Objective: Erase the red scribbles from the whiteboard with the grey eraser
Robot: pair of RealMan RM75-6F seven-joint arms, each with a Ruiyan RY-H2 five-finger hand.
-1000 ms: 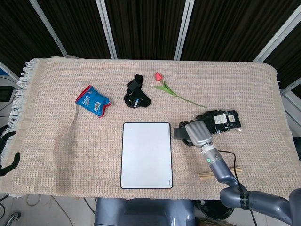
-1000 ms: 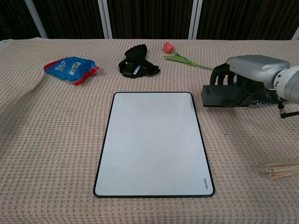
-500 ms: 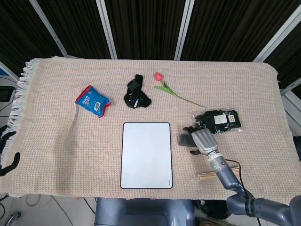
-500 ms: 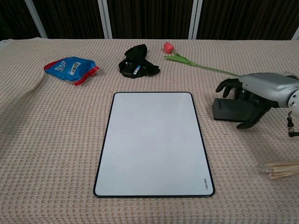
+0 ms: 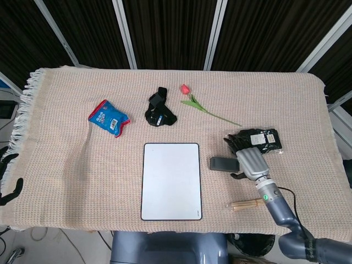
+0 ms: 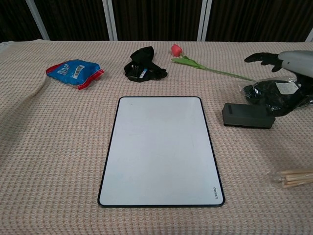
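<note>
Head and chest views of the desk, covered by a beige woven cloth (image 5: 66, 165). The white rectangular whiteboard with a dark rim (image 5: 171, 181) lies flat at the near centre; its surface shows no red marks in either view. The grey block eraser (image 5: 223, 164) lies flat on the cloth just to the right of the whiteboard, apart from its edge. My right hand (image 5: 252, 162) is just right of the eraser, fingers spread and holding nothing; in the chest view (image 6: 286, 59) it hangs above the cloth, clear of the eraser (image 6: 248, 115). Whether a fingertip touches the eraser's right end in the head view I cannot tell. My left hand (image 5: 7, 181) shows only as dark fingers at the left border, off the desk; whether it is open or closed I cannot tell. Behind my right hand lies a black item in a clear plastic bag (image 5: 258, 139). A bundle of thin wooden sticks (image 5: 245, 205) lies at the near right. At the far side, left to right: a blue and red snack packet (image 5: 109, 117), a black strapped object (image 5: 159, 110), and a red-budded flower with a green stem (image 5: 203, 105).
</note>
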